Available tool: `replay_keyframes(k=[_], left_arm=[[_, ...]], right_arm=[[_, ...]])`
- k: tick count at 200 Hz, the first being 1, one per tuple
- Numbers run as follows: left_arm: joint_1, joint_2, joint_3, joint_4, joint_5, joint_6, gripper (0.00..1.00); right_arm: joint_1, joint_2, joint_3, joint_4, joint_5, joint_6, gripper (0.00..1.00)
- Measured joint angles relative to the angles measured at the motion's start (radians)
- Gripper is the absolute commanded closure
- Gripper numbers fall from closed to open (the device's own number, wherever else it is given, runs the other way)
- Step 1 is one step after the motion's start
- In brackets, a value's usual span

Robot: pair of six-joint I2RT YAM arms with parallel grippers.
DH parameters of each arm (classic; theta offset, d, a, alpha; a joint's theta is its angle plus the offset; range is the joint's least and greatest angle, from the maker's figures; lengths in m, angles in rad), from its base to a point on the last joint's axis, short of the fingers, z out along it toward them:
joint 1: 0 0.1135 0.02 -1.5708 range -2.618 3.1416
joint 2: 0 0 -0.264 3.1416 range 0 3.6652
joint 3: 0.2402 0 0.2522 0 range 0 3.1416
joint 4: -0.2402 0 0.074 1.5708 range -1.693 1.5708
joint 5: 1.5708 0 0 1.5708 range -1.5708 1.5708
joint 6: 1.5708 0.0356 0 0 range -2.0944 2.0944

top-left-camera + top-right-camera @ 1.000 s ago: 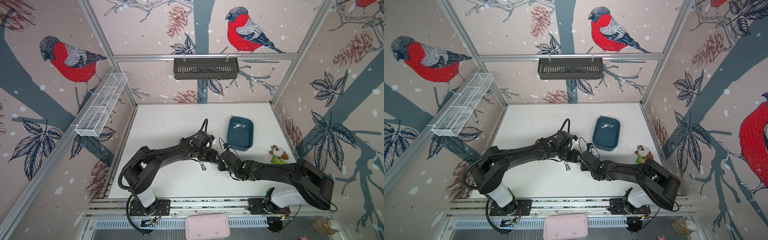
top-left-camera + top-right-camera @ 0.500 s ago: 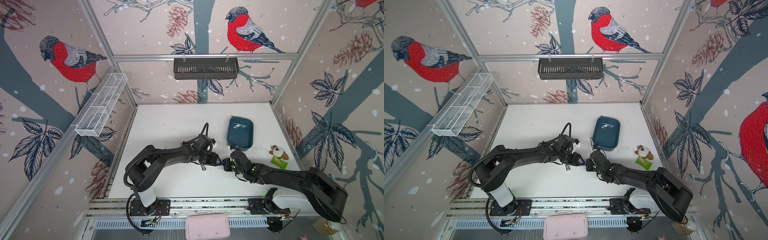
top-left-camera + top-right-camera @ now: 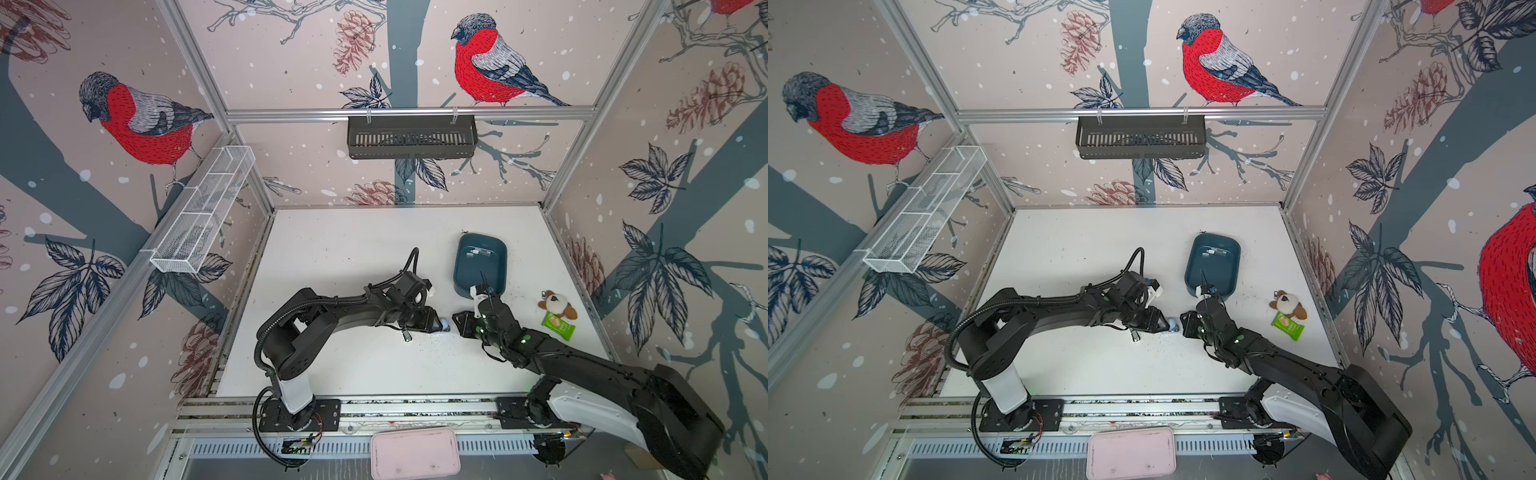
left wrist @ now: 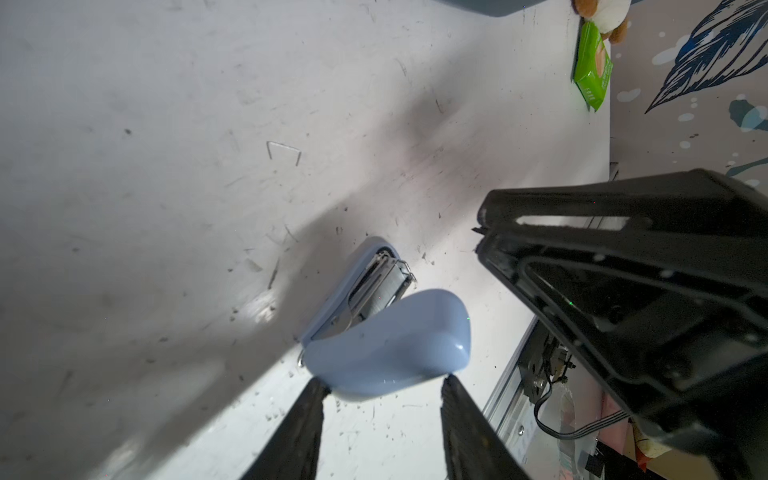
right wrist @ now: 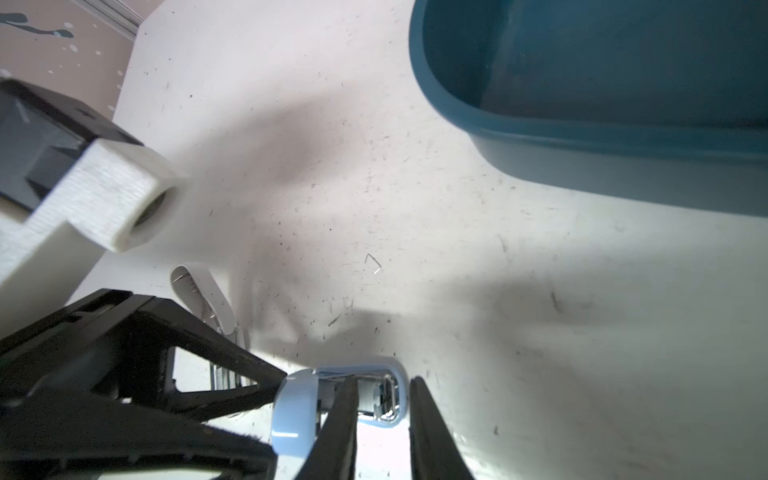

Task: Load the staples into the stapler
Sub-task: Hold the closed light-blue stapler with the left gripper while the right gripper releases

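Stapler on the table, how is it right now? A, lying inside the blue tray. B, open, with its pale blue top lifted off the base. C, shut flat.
B: in the left wrist view the stapler has its top raised off the base, baring the metal channel with staples in it.

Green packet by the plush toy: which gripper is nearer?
Right. The right gripper meets the stapler from the side of the green packet; the left gripper is beyond the stapler.
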Motion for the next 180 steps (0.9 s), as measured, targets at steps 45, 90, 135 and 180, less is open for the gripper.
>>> replay_keyframes(k=[45, 90, 135, 180], left_arm=[[-0.002, 0.020, 0.012, -0.005, -0.004, 0.000, 0.59], [-0.004, 0.026, 0.022, -0.013, -0.019, 0.002, 0.59], [-0.005, 0.030, 0.026, -0.023, -0.021, 0.008, 0.59], [-0.005, 0.037, 0.028, -0.027, -0.031, 0.017, 0.59]], right_arm=[[0.003, -0.064, -0.017, 0.016, -0.060, -0.021, 0.68], [0.018, -0.002, -0.012, 0.038, -0.079, -0.027, 0.68], [0.031, 0.059, 0.010, 0.053, -0.076, -0.050, 0.68], [0.033, 0.108, 0.014, 0.054, -0.044, -0.055, 0.75]])
